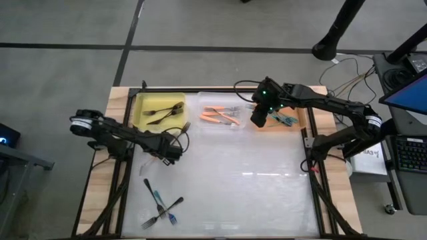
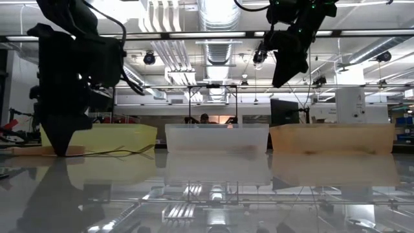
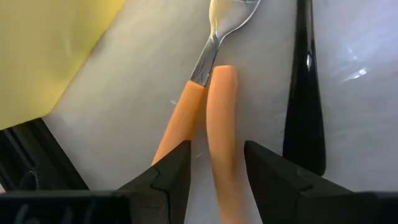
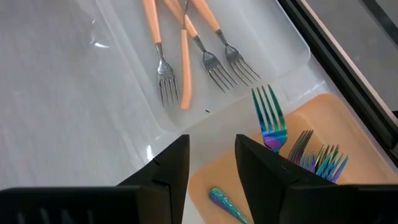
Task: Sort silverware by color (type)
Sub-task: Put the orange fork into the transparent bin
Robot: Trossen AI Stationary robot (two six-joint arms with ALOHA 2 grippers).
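Note:
My left gripper (image 1: 175,153) is low over the table beside the yellow tray (image 1: 141,107), pointing steeply down, open. In its wrist view one orange fork handle (image 3: 222,124) lies on the table between the fingers; a second orange fork (image 3: 180,118) lies beside it, next to one finger (image 3: 171,171). A black handle (image 3: 305,93) lies outside the other finger. My right gripper (image 1: 259,117) hangs open and empty high above the border between the clear tray (image 4: 283,46), with orange forks (image 4: 186,68), and the orange tray (image 4: 339,124), with teal forks (image 4: 270,118).
The yellow tray holds black forks (image 1: 163,113). Several loose black and teal forks (image 1: 161,203) lie near the table's front left. The three trays stand in a row along the far edge. Cables (image 1: 181,137) trail by my left gripper. Bare table lies across the middle and right.

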